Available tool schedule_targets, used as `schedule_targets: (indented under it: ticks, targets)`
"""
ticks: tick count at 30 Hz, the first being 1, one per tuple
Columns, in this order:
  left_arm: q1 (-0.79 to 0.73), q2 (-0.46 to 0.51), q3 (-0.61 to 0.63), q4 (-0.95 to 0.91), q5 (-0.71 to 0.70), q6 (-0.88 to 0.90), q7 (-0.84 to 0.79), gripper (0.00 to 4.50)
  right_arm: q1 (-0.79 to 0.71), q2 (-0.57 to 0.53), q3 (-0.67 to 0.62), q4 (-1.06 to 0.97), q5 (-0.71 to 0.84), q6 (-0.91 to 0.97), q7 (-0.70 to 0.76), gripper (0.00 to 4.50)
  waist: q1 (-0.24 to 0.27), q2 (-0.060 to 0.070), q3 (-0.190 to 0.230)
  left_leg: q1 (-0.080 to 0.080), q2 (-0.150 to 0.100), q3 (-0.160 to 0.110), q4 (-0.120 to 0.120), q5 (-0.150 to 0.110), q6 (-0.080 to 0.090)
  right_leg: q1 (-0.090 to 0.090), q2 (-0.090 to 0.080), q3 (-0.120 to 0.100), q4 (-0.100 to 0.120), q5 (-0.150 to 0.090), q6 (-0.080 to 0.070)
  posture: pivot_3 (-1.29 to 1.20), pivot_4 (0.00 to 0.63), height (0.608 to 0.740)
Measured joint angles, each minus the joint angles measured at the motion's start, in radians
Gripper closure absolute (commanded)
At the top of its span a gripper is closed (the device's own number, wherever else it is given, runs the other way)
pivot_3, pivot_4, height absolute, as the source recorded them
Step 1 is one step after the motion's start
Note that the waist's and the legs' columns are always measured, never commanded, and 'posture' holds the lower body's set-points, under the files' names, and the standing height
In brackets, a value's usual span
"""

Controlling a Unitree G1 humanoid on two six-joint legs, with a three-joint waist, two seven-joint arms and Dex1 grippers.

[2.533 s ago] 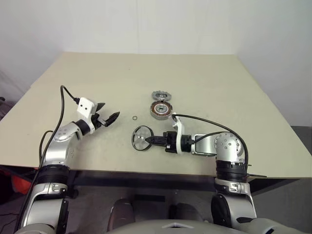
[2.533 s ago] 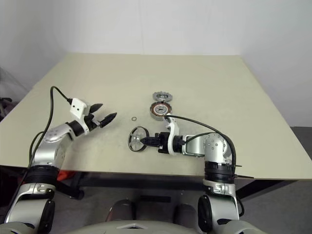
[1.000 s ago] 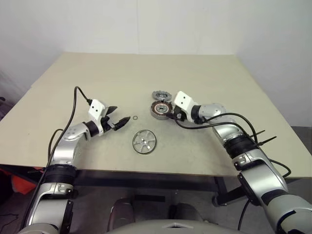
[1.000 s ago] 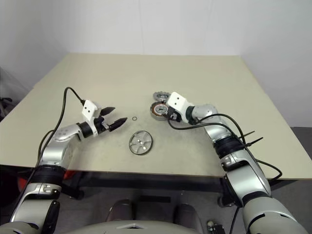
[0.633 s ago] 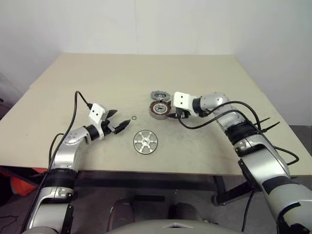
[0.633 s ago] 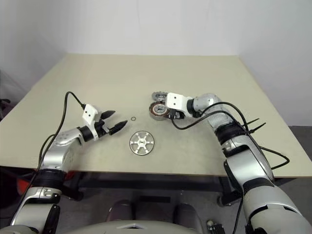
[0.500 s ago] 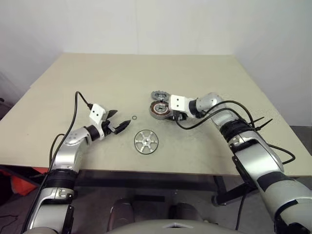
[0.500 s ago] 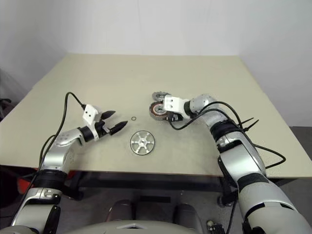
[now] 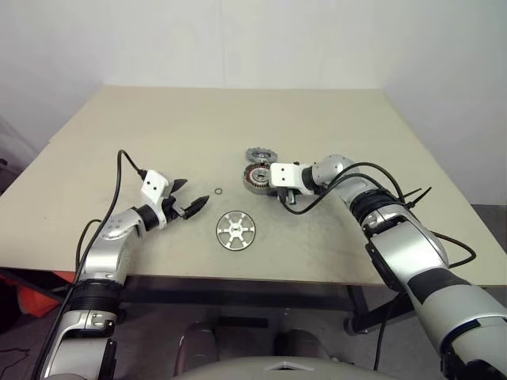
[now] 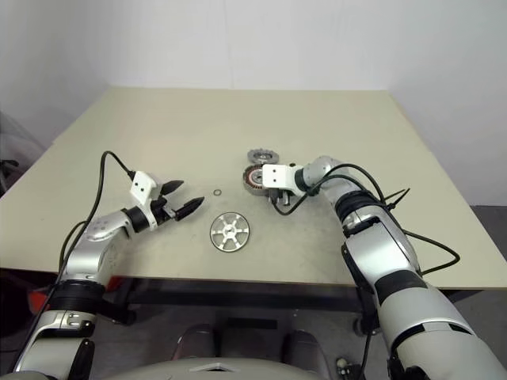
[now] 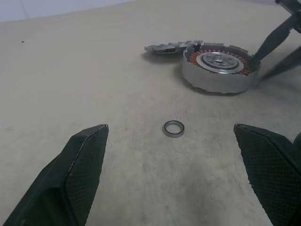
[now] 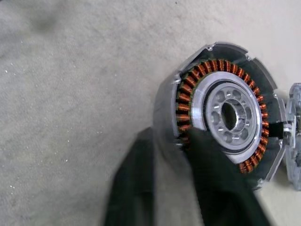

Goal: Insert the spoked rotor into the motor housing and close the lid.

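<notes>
Right gripper [image 12: 171, 155] pinching housing [image 12: 221, 113] rim — rotor still lying on the table; left gripper [image 11: 171, 174] wide, empty.

Bare metal parts on a matt beige bench

The bench [image 9: 158, 127] looks matt and slightly grainy, with faint scuffs; the motor housing [image 12: 221, 115] has a brushed silvery metal wall, glossy copper-coloured windings and a smooth bright hub; the lid [image 11: 167, 46] is dull grey metal with a notched edge; the spoked rotor [image 9: 236, 229] shows a pale satin metal face; the small ring [image 11: 173, 128] is smooth shiny metal; the left end effector [image 11: 178, 179] has matt black fingers [image 11: 84, 160] with finely cross-hatched pads, apparently plastic or rubber; the right end effector [image 12: 164, 155] is also matt black
</notes>
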Motion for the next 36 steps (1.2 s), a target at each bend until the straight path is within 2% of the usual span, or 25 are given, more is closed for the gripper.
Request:
schedule_targets:
  ticks: [1, 12, 18, 20, 26, 32, 36]
  targets:
    - [-0.001, 0.0, 0.0, 0.0, 0.0, 0.0, 0.001, 0.0, -0.001, 0.001, 0.001, 0.001, -0.006, -0.005, 0.001, 4.48, 0.0, 0.0, 0.0, 0.0, 0.0, 0.0, 0.0, 0.0, 0.0, 0.0, 0.0, 0.0, 0.0, 0.0, 0.0, 0.0, 0.0, 0.74]
    - [-0.009, 0.003, 0.0, 0.001, 0.0, 0.0, 0.003, 0.0, -0.003, 0.007, -0.001, 0.018, -0.04, -0.013, -0.038, 4.48, 0.002, 0.0, 0.0, 0.0, 0.0, 0.0, 0.001, 0.0, 0.0, 0.0, 0.0, 0.0, 0.0, 0.0, 0.0, 0.0, 0.0, 0.74]
    - [-0.011, 0.003, 0.0, 0.004, 0.001, 0.0, 0.004, 0.0, -0.002, 0.005, -0.07, 0.005, 0.029, 0.123, 0.038, 4.48, 0.004, 0.0, 0.0, -0.002, 0.0, 0.0, 0.003, 0.0, 0.0, 0.001, 0.0, 0.0, 0.001, 0.0, 0.0, 0.0, 0.0, 0.74]
    - [-0.01, 0.003, 0.0, 0.004, 0.001, -0.001, 0.004, 0.0, 0.008, -0.01, -0.099, -0.036, 0.063, 0.211, 0.092, 4.48, 0.005, 0.0, 0.0, -0.003, 0.0, 0.0, 0.004, -0.001, 0.001, 0.001, 0.0, 0.0, 0.0, 0.0, 0.0, 0.0, 0.0, 0.74]
    - [-0.003, 0.003, 0.002, 0.005, 0.001, -0.005, 0.008, 0.0, 0.16, -0.104, -0.159, -0.446, 0.172, 0.646, 0.255, 4.48, 0.007, 0.0, 0.0, -0.003, 0.001, 0.0, 0.004, -0.002, 0.004, 0.0, 0.0, -0.001, -0.001, 0.0, 0.0, 0.0, 0.0, 0.74]
    - [0.0, -0.005, 0.001, 0.012, 0.001, -0.007, 0.009, 0.0, 0.263, -0.158, -0.17, -0.862, 0.262, 1.131, 0.298, 4.48, 0.007, 0.0, 0.001, -0.002, 0.001, 0.0, 0.003, -0.001, 0.002, 0.0, 0.0, -0.001, -0.001, 0.0, 0.0, 0.0, 0.0, 0.74]
    - [-0.001, -0.01, -0.001, 0.018, 0.002, -0.013, 0.009, 0.0, 0.299, -0.153, -0.167, -1.044, 0.335, 1.367, 0.273, 4.48, 0.007, 0.0, 0.001, 0.0, 0.002, 0.0, 0.002, 0.0, 0.0, 0.0, 0.0, 0.0, 0.0, 0.0, 0.0, 0.0, 0.0, 0.74]
